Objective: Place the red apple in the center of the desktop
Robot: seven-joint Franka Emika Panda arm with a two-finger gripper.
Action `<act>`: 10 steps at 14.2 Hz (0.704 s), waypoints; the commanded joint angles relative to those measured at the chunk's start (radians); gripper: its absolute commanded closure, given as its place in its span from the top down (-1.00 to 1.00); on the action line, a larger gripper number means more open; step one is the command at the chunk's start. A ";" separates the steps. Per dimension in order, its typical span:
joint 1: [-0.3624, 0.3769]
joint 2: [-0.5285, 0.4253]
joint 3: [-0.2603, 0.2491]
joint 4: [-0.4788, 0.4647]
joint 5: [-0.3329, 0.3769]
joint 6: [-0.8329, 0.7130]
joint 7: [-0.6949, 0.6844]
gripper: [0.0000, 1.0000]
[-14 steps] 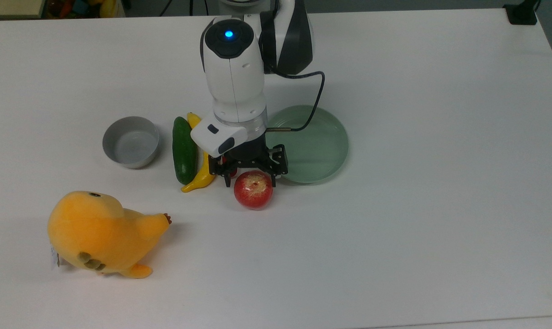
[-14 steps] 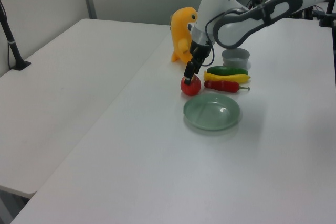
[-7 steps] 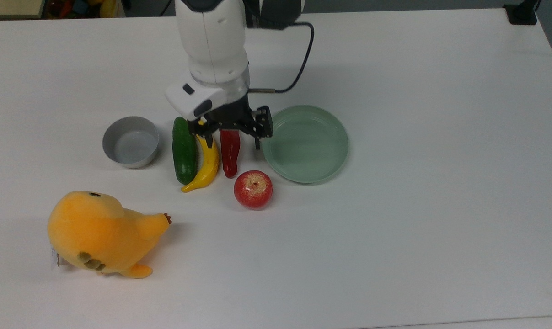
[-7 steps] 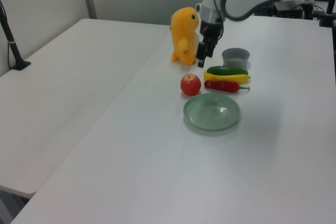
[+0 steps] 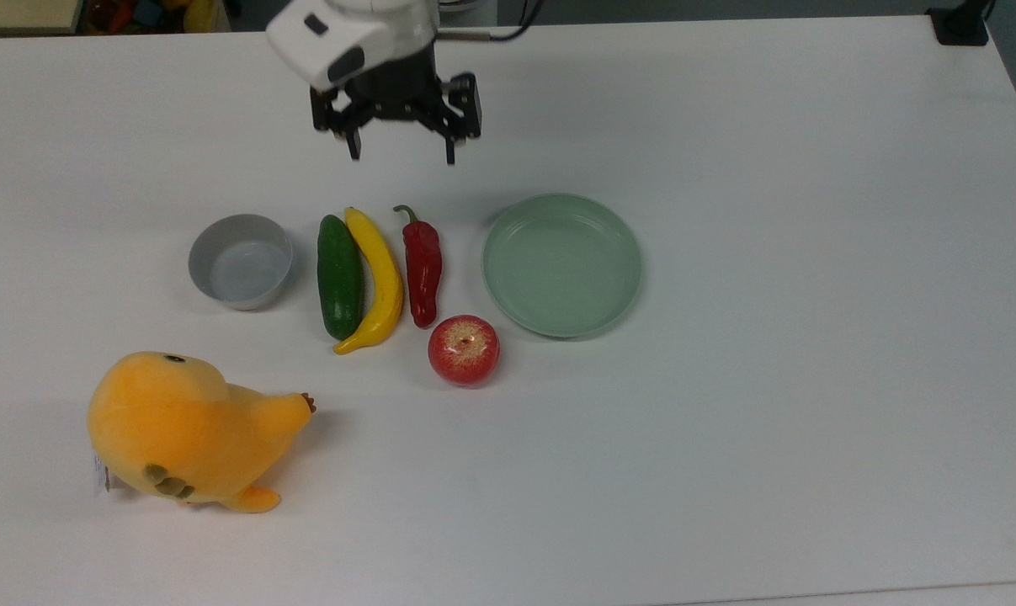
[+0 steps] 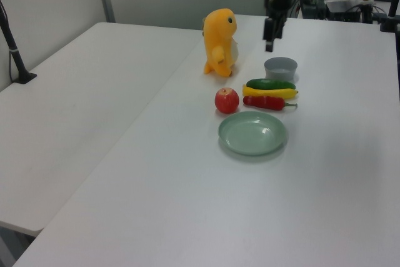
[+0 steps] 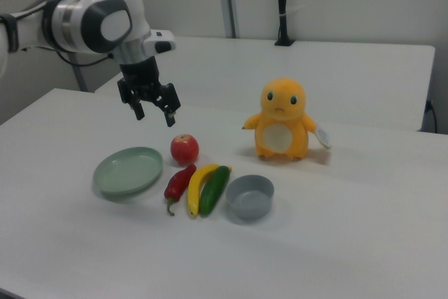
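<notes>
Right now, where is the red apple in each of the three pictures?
Top view: the red apple sits just below the middle, under the chili pepper.
Left view: the apple is above the middle, left of the pepper.
Right view: the apple is left of the middle, above the pepper.
Shared landmark: the green plate lies beside it.

The top view looks steeply down on the plain white matte desk (image 5: 768, 471) from overhead, fairly near; the left view looks along it from one end, farther back; the right view faces the opposite way, lower and closer; all three share the round pale green plate (image 5: 562, 264) (image 6: 252, 134) (image 7: 128, 171) and the plump orange plush toy (image 5: 183, 429) (image 6: 220, 42) (image 7: 283, 119).
</notes>
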 commanded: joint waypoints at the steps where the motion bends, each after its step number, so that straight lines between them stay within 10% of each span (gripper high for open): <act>1: 0.005 -0.157 -0.031 -0.107 -0.011 -0.102 -0.031 1.00; 10: -0.068 -0.303 -0.036 -0.171 -0.010 -0.195 -0.050 1.00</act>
